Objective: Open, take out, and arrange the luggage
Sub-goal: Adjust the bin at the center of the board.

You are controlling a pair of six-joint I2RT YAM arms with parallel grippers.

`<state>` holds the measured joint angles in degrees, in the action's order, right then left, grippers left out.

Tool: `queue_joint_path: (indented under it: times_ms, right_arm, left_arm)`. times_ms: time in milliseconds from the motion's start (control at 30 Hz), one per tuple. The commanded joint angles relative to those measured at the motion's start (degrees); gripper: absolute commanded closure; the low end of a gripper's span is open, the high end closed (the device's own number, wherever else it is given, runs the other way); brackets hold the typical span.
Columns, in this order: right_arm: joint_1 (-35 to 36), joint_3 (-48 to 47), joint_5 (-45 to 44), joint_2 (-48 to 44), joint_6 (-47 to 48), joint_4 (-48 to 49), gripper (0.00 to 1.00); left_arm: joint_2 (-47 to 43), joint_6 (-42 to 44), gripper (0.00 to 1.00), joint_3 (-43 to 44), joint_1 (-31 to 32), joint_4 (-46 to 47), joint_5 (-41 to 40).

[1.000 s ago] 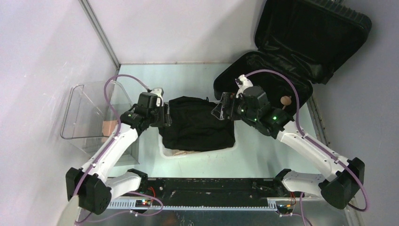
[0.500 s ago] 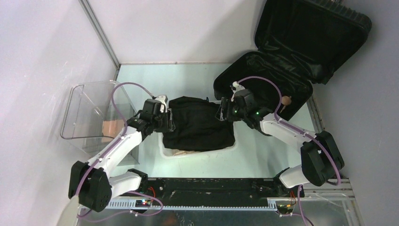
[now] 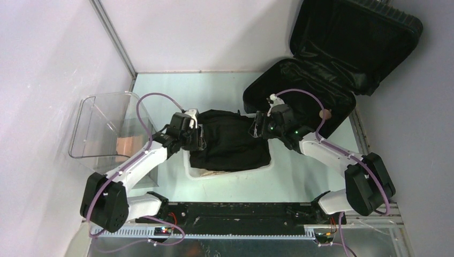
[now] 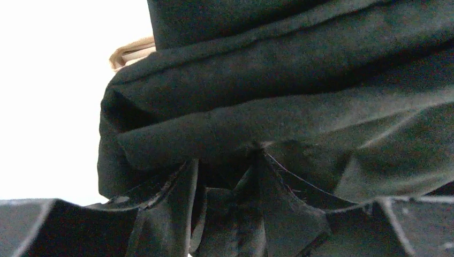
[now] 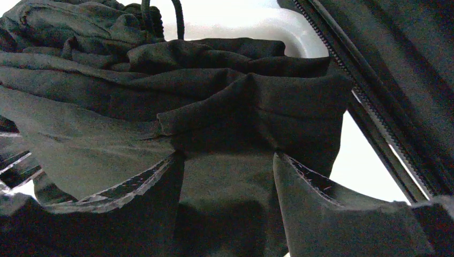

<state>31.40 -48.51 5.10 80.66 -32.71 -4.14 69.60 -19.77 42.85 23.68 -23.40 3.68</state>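
The luggage (image 3: 321,91) lies open at the back right, its lid (image 3: 353,37) leaning up against the wall. A black folded garment (image 3: 230,142) sits on top of the white basket (image 3: 195,172) in the middle. My left gripper (image 3: 201,136) is at the garment's left end and my right gripper (image 3: 256,126) at its right end. In the left wrist view the cloth (image 4: 278,96) bunches between the jaws of the left gripper (image 4: 227,176). The right wrist view shows folds (image 5: 160,91) under the right gripper (image 5: 227,160), with the luggage's zip edge (image 5: 375,80) beside them.
A clear plastic bin (image 3: 101,126) stands at the left with a pinkish item (image 3: 126,144) inside. A small round wooden thing (image 3: 324,113) lies in the luggage's base. Something beige (image 4: 131,51) peeks from under the garment. Walls close in at the left and back.
The left gripper has moved inward and the right one slightly outward at the garment's ends and their jaws have narrowed on the cloth. The right arm has dropped lower and folded in.
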Motion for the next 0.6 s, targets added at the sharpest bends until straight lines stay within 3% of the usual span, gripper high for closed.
queue_joint_path:
  times_ms: [0,233,567]
  right_arm:
    - [-1.35,1.75,-12.97,-1.83,3.94,-5.97,0.34]
    - [-0.91,4.06,-13.66,-7.30,4.51,-6.43,0.33]
    - [-0.89,-2.34,-5.00,-14.60,2.24,-7.72,0.28]
  left_arm:
    - [-1.85,-1.66,0.48,1.03,0.95,-2.90,-1.41]
    - [-4.06,-1.17,0.40,6.89,2.32,-9.87,-2.19]
    - [-10.42,4.77,0.30,22.94,2.30,-25.25,-14.28]
